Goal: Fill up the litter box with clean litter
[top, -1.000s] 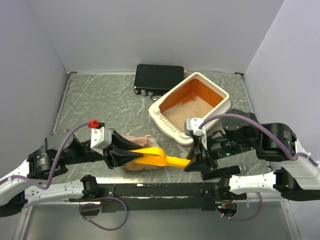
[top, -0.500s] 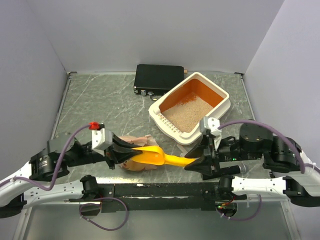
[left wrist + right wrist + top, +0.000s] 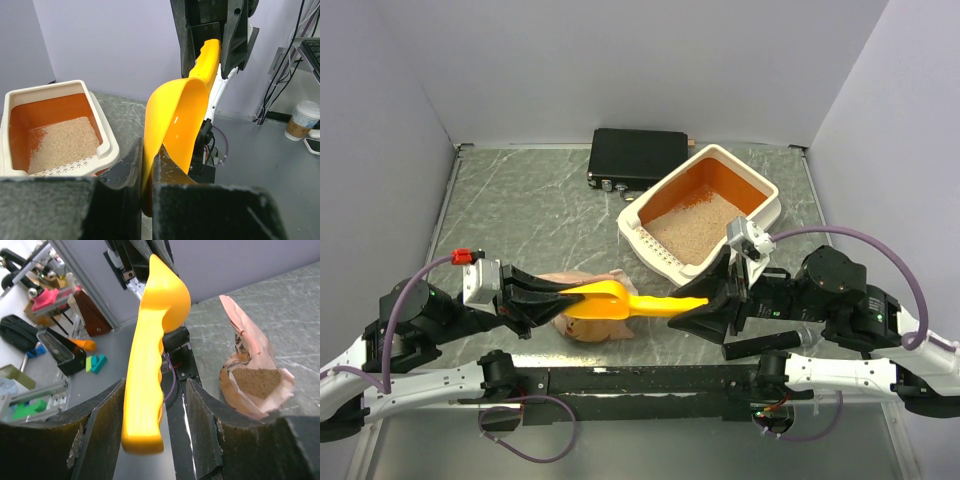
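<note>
Top external view, lower middle: the left gripper (image 3: 572, 296) is clamped on the yellow scoop (image 3: 620, 303) at its bowl rim, and the right gripper (image 3: 688, 302) has its fingers spread either side of the handle. The litter box (image 3: 772, 195) sits right of centre with clean litter (image 3: 695, 222) inside.

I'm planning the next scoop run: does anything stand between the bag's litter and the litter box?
Nothing visible on the table between bag and litter box. The scoop hangs over the bag, pinched by the left hand; the open right hand flanks its handle.
</note>
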{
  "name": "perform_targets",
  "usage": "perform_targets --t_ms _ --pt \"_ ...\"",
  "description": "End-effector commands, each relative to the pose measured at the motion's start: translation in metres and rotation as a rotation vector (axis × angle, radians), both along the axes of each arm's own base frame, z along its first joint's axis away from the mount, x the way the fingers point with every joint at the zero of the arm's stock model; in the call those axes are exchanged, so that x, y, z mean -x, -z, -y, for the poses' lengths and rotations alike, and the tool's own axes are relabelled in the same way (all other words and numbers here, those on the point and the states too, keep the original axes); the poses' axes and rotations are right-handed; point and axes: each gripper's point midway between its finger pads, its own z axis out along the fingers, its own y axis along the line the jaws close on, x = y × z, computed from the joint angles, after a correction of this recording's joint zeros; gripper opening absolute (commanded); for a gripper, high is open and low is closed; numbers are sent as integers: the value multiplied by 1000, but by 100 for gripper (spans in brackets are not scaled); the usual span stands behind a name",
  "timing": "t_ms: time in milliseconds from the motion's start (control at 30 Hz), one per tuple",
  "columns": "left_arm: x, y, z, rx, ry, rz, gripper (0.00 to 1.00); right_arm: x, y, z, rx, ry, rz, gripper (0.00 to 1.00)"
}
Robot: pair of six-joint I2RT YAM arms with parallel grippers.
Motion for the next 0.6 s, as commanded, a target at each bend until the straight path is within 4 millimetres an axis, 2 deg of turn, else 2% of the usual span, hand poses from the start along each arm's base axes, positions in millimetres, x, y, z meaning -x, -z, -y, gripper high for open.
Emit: perform_targets --t_ms 0,233,333,567 --pt "-2 -14 -2 64 -12 -4 1 3 -41 -4 -176 -14 11 57" --pt "-3 -10 -3 57 -22 -5 1 4 -45 -10 -200 -29 14 52" --pt "-4 -10 -5 59 -31 -4 1 3 -41 -14 -174 -29 7 49" --pt "-4 -14 -10 64 -40 -1 1 0 -32 -14 -149 -15 -4 49"
